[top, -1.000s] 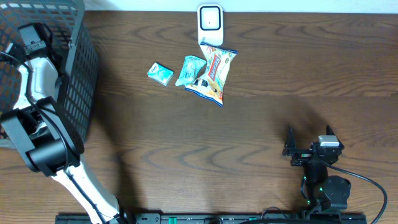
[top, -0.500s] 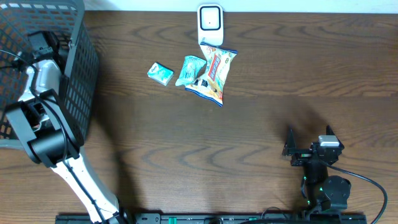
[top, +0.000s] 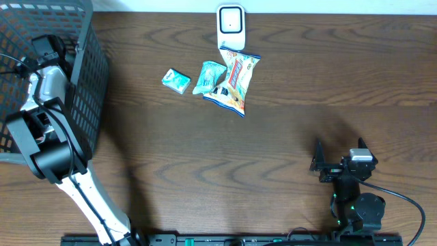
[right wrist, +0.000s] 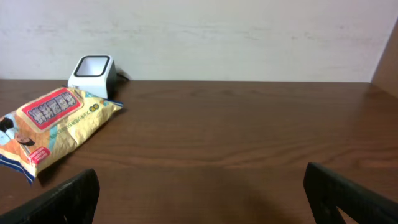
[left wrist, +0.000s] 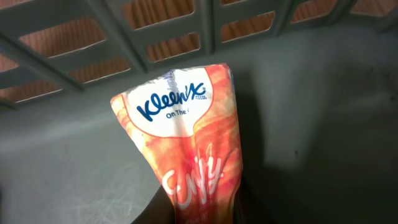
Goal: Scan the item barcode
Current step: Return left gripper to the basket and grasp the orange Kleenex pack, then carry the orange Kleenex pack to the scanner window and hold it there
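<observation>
An orange Kleenex tissue pack (left wrist: 186,137) fills the left wrist view, its lower end pinched between my left gripper's (left wrist: 203,216) dark jaws, so the gripper is shut on it. No barcode shows on the visible face. Overhead, that gripper (top: 48,45) sits down inside the dark mesh basket (top: 92,68) at the table's left; the pack is hidden there. The white scanner (top: 231,24) stands at the far middle edge, also the scanner (right wrist: 93,70) in the right wrist view. My right gripper (top: 339,154) rests open near the front right, nothing between its fingers (right wrist: 74,196).
A yellow snack bag (top: 235,78) lies just in front of the scanner, with a teal packet (top: 210,76) and a small teal box (top: 177,80) to its left. The basket's slatted wall (left wrist: 155,31) rises close behind the held pack.
My left arm shifted slightly right inside the basket, and its jaws closed on the tissue pack. The right arm has not moved.
</observation>
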Robot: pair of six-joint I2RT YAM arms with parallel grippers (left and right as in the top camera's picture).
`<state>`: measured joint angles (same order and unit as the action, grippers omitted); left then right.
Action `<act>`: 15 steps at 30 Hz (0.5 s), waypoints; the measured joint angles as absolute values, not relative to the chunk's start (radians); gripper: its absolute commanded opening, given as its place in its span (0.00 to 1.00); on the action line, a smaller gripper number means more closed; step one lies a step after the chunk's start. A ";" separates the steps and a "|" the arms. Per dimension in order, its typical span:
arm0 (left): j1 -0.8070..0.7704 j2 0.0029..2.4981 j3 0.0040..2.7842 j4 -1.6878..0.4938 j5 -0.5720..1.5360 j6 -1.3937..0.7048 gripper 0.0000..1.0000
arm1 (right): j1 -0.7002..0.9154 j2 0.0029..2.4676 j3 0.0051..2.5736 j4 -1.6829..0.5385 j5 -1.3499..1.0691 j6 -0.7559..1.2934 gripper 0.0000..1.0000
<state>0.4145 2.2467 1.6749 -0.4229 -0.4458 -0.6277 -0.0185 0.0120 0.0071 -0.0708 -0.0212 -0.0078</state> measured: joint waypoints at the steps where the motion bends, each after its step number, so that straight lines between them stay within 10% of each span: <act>1: 0.414 2.244 1.675 -0.427 -0.444 -0.628 0.07 | -0.019 0.012 0.007 -0.070 -0.021 -0.008 0.99; 15: 0.393 1.805 1.664 -0.522 -0.374 -0.627 0.08 | -0.019 0.012 0.007 -0.070 -0.022 -0.008 0.99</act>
<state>0.3935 1.8046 1.6638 -0.5217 -0.3740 -0.6270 -0.0185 0.0120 0.0071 -0.0704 -0.0216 -0.0078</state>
